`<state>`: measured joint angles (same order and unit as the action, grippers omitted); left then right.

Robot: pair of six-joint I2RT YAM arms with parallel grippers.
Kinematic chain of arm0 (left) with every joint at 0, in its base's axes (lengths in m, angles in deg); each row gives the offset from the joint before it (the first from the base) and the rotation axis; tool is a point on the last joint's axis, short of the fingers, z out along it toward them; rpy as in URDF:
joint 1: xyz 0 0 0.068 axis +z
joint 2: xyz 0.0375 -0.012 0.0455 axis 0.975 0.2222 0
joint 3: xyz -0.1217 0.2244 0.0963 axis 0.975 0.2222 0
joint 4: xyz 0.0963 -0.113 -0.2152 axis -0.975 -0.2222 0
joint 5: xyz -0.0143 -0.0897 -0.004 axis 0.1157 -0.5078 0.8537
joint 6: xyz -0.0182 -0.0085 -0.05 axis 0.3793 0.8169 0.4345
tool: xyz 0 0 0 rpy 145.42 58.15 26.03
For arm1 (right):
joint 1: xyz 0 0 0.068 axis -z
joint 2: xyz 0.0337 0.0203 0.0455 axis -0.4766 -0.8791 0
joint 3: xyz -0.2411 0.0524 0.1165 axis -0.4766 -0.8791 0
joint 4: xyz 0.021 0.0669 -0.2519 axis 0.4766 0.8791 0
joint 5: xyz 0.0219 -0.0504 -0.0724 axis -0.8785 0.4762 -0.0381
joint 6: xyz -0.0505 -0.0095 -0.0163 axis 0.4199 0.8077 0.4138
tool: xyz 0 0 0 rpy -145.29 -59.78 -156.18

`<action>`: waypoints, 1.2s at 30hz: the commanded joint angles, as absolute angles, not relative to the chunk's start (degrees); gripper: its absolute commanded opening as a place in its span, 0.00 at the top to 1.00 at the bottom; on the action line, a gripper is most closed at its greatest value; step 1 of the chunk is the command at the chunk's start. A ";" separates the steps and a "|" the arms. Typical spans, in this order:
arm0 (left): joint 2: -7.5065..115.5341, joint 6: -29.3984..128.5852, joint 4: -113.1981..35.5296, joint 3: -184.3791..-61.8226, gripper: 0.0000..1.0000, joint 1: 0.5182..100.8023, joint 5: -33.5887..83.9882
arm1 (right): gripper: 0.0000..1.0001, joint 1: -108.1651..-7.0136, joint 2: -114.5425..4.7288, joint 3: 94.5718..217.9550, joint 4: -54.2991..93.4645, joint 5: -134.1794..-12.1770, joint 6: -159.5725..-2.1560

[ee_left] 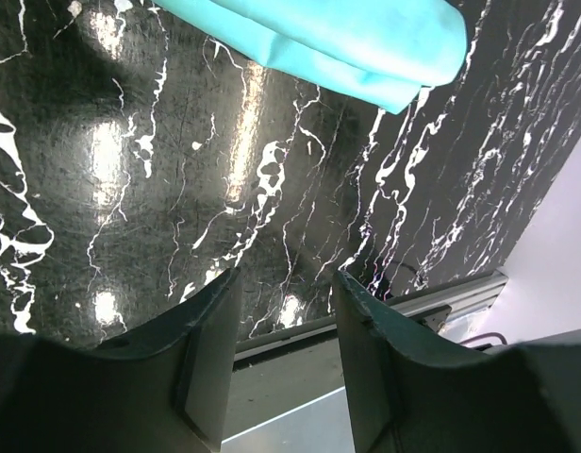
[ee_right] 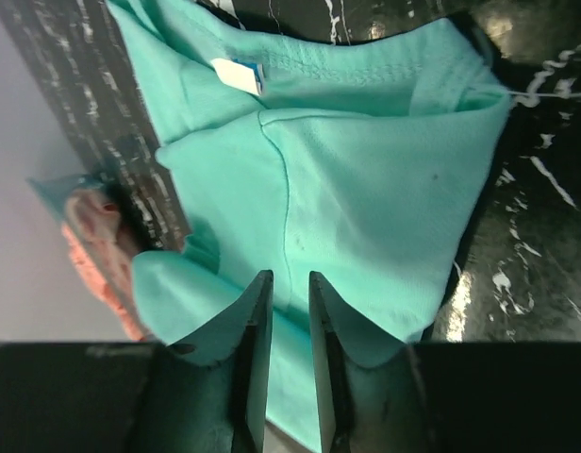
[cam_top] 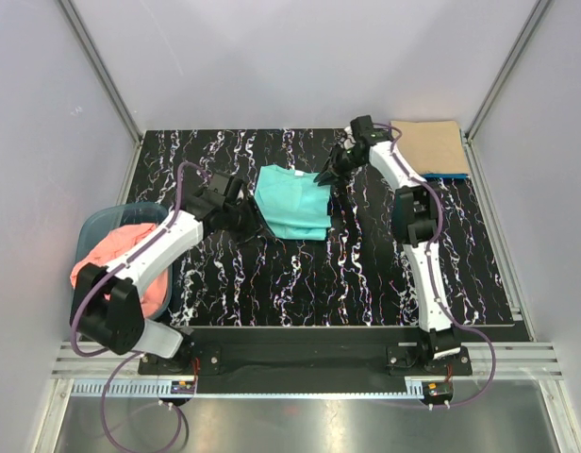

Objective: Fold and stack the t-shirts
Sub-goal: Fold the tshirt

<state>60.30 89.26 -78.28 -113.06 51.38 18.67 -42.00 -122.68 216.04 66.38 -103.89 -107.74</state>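
Where turquoise shirt (cam_top: 292, 203) lies, basket (cam_top: 102, 219) left, stack (cam_top: 429, 146) right.

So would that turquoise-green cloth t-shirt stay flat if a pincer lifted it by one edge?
Probably not. The turquoise-green cloth t-shirt lies in soft folds with rounded edges, so it would likely droop and unfold. It looks thin, so probably light. Pushed across the glossy black marbled table, it might bunch up rather than slide whole.

Bright even light; glare patches on glossy table (ee_left: 107, 151).
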 commanded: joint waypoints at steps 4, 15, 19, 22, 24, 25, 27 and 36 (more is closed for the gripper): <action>54.02 89.34 -80.74 -111.84 0.52 51.32 20.27 | 0.72 -44.98 -121.92 213.26 64.87 -87.87 -103.50; 48.48 89.87 -84.45 -107.45 0.50 51.41 21.95 | 0.71 -45.07 -109.12 190.46 67.33 -76.44 -106.02; 47.34 90.40 -81.56 -103.85 0.50 51.41 20.72 | 0.68 -45.60 -99.53 174.18 63.47 -78.97 -114.11; 48.21 88.65 -81.45 -104.54 0.46 51.41 20.19 | 0.66 -47.53 -91.27 161.26 58.73 -81.52 -120.88; 48.65 87.41 -82.33 -105.86 0.39 51.41 20.98 | 0.64 -49.90 -85.55 153.34 55.82 -82.23 -125.89; 49.00 86.10 -82.07 -105.95 0.37 51.41 20.20 | 0.63 -51.04 -82.14 149.31 53.81 -83.37 -127.21; 49.36 84.69 -82.86 -107.35 0.31 51.32 20.45 | 0.62 -53.93 -78.61 146.21 52.48 -83.55 -130.54; 54.27 75.12 -80.41 -110.87 0.24 50.00 17.91 | 0.35 -55.18 -65.24 148.48 59.23 -78.99 -116.98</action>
